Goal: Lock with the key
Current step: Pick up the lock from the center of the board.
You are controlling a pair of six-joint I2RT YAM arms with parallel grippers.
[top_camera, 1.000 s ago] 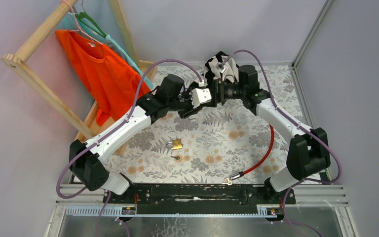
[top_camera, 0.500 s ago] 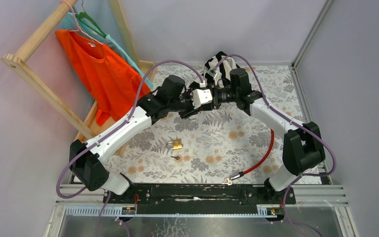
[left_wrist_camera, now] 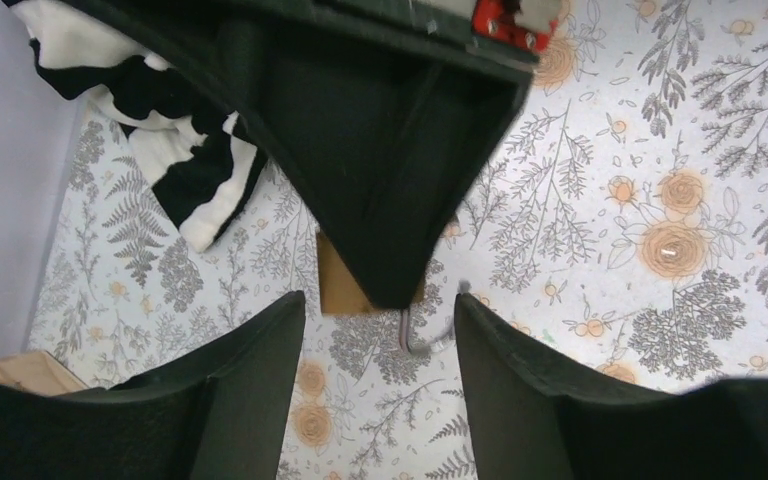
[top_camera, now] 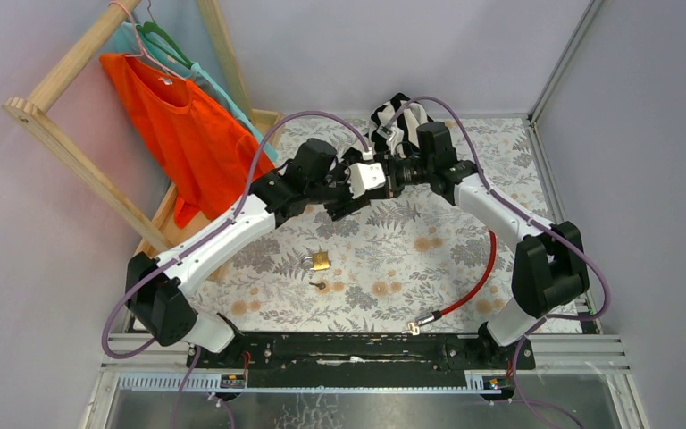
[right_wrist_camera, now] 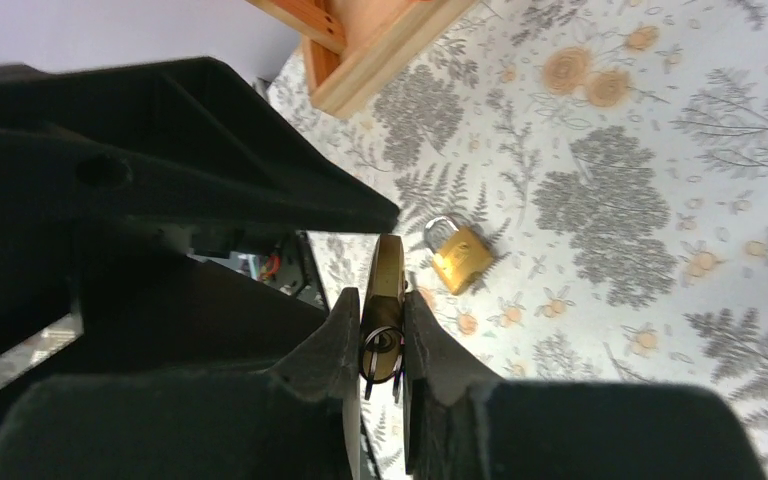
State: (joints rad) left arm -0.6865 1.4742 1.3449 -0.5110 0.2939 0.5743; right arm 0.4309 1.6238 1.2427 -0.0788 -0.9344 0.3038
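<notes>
Meeting above the far middle of the table point(top_camera: 518, 147), the two arms face each other in the top view; a loose padlock point(top_camera: 320, 261) and a small key point(top_camera: 322, 286) lie just beside each other, nearer the bases. From the left wrist, the left gripper point(left_wrist_camera: 378, 300) gapes wide and holds nothing, its fingers point(left_wrist_camera: 260, 370) flanking the right arm's tip and the brass held padlock point(left_wrist_camera: 338, 290). From the right wrist, the right gripper point(right_wrist_camera: 380, 300) is clamped on that held padlock, with a key ring point(right_wrist_camera: 380, 352) at its near end.

The table point(top_camera: 384, 241) is wearing white cloth printed with grey ferns and orange roses. The loose padlock point(top_camera: 321, 261) and the held padlock point(right_wrist_camera: 385, 272) are gleaming brass-gold. The shirt point(top_camera: 188, 134) is glowing orange, the crumpled cloth point(left_wrist_camera: 190, 180) showing black-and-white stripes, the cable point(top_camera: 485, 268) red.
</notes>
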